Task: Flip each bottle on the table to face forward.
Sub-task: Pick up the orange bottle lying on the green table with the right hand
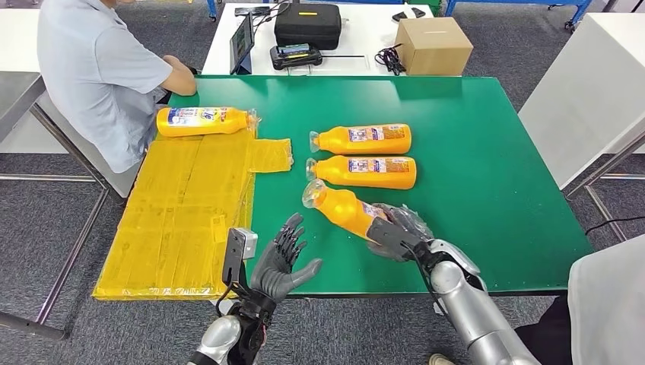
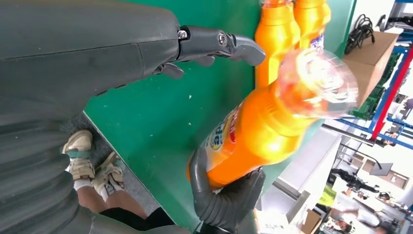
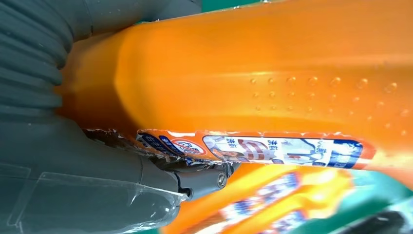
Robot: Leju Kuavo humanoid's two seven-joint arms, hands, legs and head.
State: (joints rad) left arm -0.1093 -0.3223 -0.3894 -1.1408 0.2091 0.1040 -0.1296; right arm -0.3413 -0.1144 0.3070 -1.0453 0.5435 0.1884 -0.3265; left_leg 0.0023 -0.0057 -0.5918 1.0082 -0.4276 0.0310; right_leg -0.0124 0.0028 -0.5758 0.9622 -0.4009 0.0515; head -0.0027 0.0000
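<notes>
R hand (image 1: 395, 230) grips the base of an orange bottle (image 1: 344, 207) at lower centre of the head frame, clear cap pointing upper left, w/ fingers (image 1: 407, 220) wrapped round it. L hand (image 1: 283, 258) sits lower left of it, fingers spread, holding nothing. Two more bottles (image 1: 365, 140) (labels up) lie side by side above on the green surface (image 1: 487, 152); a fourth bottle (image 1: 204, 121) lies upper left by yellow sheets (image 1: 190, 213).

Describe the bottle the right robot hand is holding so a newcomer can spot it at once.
Start at the green table and find the three orange plastic bottles lying near its middle. The one you want is the nearest orange bottle, at the robot's edge, gripped at its base by the right robot hand. Unlike the two parallel bottles behind it, it lies at an angle.
</notes>
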